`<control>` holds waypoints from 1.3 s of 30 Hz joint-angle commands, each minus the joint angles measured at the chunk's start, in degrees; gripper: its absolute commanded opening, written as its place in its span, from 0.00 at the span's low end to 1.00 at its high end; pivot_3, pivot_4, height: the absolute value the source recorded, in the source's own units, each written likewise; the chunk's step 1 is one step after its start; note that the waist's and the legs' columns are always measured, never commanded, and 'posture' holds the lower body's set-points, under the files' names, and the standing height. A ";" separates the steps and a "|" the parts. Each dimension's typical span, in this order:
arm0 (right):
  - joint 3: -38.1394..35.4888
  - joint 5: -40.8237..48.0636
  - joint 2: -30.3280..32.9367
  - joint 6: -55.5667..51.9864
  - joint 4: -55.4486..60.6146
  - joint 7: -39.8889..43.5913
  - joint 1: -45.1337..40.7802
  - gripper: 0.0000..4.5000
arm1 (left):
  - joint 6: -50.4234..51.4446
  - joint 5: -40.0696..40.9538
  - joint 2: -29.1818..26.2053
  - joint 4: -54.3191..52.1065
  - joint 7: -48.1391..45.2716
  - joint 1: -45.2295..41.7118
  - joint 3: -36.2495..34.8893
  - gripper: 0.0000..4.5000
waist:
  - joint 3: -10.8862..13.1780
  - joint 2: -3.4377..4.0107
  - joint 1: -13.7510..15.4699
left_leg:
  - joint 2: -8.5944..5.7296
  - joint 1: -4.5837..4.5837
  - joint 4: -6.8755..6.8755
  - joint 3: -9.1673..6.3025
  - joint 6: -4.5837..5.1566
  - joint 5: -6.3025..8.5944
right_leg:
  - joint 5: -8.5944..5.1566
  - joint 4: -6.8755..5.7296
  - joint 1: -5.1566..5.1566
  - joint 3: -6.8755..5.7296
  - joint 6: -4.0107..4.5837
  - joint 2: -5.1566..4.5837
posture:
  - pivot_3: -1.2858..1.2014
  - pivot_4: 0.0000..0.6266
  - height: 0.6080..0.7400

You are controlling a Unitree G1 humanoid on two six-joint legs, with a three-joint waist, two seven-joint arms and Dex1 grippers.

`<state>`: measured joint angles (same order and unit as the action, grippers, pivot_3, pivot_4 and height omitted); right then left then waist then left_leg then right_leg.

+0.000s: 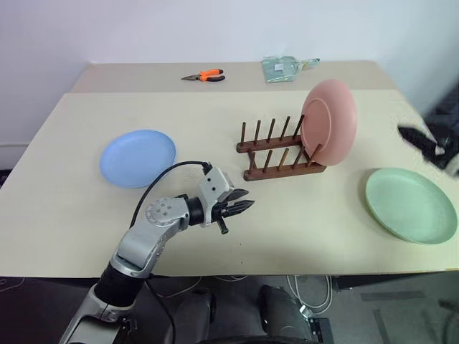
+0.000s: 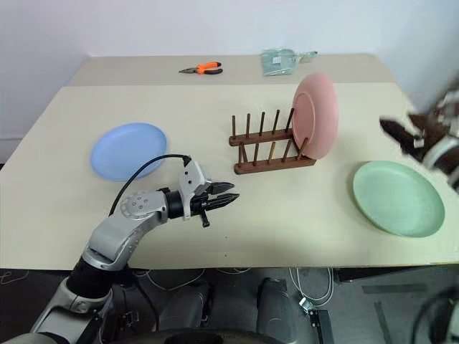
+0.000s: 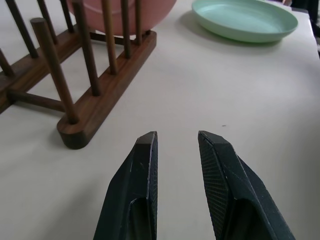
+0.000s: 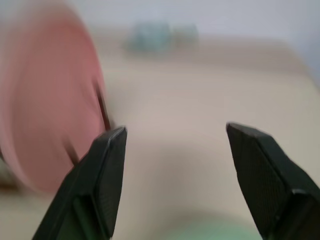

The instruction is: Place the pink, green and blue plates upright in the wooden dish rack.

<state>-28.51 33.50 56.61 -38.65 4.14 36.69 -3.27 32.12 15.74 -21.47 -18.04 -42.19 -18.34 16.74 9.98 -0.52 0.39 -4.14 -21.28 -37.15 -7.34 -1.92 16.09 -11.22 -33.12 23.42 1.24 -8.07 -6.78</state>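
Currently pink plate (image 1: 329,122) stands upright in wooden rack (image 1: 278,153) at its right end; green plate (image 1: 409,204) lies flat near the table's (image 1: 64,222) right edge, blue plate (image 1: 137,158) toward its left. Left gripper (image 1: 244,207) slightly parted, empty; right gripper (image 4: 172,150) spread wide, empty.

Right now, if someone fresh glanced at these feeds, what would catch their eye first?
The pink plate standing upright at the right end of the wooden dish rack in the middle of the table. Next, the two plates lying flat: the blue plate to the rack's left and the green plate near the right edge. The left gripper hovers over bare table in front of the rack, holding nothing.
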 commanded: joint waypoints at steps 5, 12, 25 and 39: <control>9.36 -8.02 -0.88 -1.23 13.21 -0.72 8.92 0.71 | -1.43 0.34 0.92 0.29 -1.86 -2.26 0.92 0.28 | 0.03 0.04 -1.29 | 0.08 0.00 0.00 0.27 -0.01 0.01 | -0.10 -0.09 -0.14 0.17 -0.09 -0.01 | 0.52 0.24 1.00; 15.68 -15.89 -2.97 -1.89 9.79 -5.49 6.59 0.53 | -1.43 0.34 0.51 0.01 -2.56 -2.25 0.84 0.28 | 0.01 -0.05 -0.02 | -0.02 -0.07 -0.08 0.16 0.00 0.00 | 0.06 0.03 0.10 0.16 0.10 -0.07 | 0.52 0.24 1.00; 8.75 -21.25 -0.45 3.54 7.69 -5.49 1.60 0.01 | -0.68 2.32 0.38 -1.46 -2.84 -1.52 -0.66 0.28 | 0.00 -0.10 0.33 | 0.00 -0.03 -0.09 0.15 0.00 0.00 | -0.08 0.03 0.04 0.13 -0.08 -0.05 | 0.52 0.24 1.00; -7.95 36.38 -11.54 -16.51 12.95 -9.65 -42.91 0.01 | -0.90 3.83 -0.13 -1.25 -2.39 -1.49 -3.30 0.28 | 0.10 -0.01 0.30 | 0.05 -0.07 0.00 -0.05 0.01 0.00 | 0.06 0.08 0.04 0.01 0.16 -0.01 | 0.52 0.24 1.00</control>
<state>-36.29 59.54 45.79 -52.59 13.79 28.58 -43.88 31.99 18.34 -21.77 -17.57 -44.51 -19.83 14.33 10.08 -0.53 0.69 -4.08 -21.34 -37.15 -7.40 -1.91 16.09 -11.15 -33.05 23.45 1.25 -7.91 -6.80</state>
